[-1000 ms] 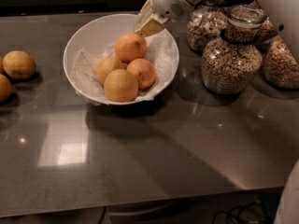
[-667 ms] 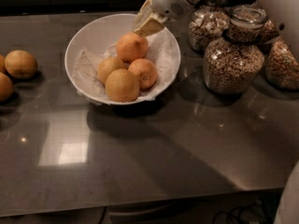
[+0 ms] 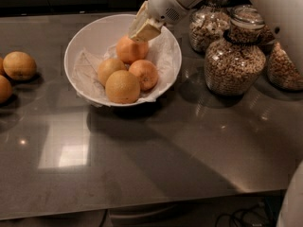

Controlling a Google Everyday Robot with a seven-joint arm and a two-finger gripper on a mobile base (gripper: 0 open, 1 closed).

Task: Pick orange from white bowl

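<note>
The white bowl (image 3: 163,39) stands at the back middle of the dark counter, lined with crinkled white paper. Several fruits lie in it. The deep orange fruit (image 3: 129,51) is at the back of the pile. A second deep orange fruit (image 3: 144,74) lies to its right front, and two paler ones (image 3: 122,86) lie in front. My gripper (image 3: 144,28) reaches in from the upper right. Its cream tip sits right at the top of the back orange and hides the orange's upper edge.
Glass jars of cereal (image 3: 234,60) stand to the right of the bowl, close to the arm. Three more pale fruits (image 3: 19,65) lie on the counter at the far left. The counter's front edge runs along the bottom.
My gripper has moved a little down and to the left, onto the top of the back orange. The bowl and the fruits have not moved.
</note>
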